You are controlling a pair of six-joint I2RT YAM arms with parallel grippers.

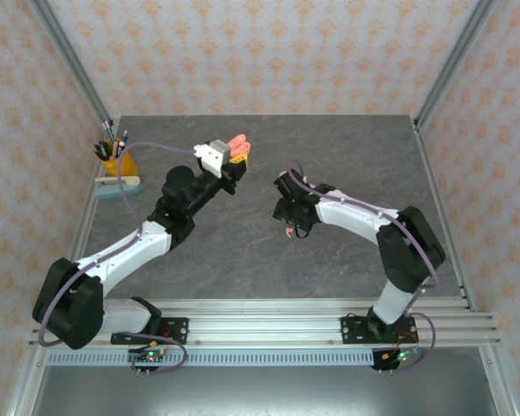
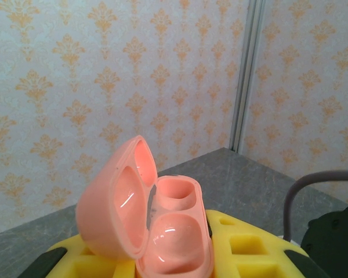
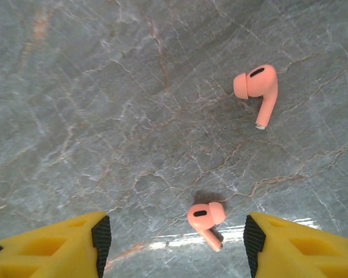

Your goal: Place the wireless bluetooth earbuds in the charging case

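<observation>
My left gripper [image 1: 236, 158] is raised above the table's far middle, shut on the open pink charging case [image 2: 173, 237]. The case sits between its yellow fingers [image 2: 261, 255], lid swung to the left and both wells empty. My right gripper [image 3: 177, 249] hangs open just above the grey table, pointing down. One pink earbud [image 3: 204, 218] lies on the table between its yellow fingertips [image 3: 75, 246], touching neither. A second earbud [image 3: 256, 86] lies farther off, up and to the right in the right wrist view. From above, the right gripper [image 1: 288, 225] is right of centre.
A yellow cup of pens [image 1: 114, 158] and a pale block [image 1: 120, 185] stand at the table's left edge. Metal frame posts [image 1: 451, 61] rise at the back corners. The arms' mounting rail [image 1: 269, 329] runs along the near edge.
</observation>
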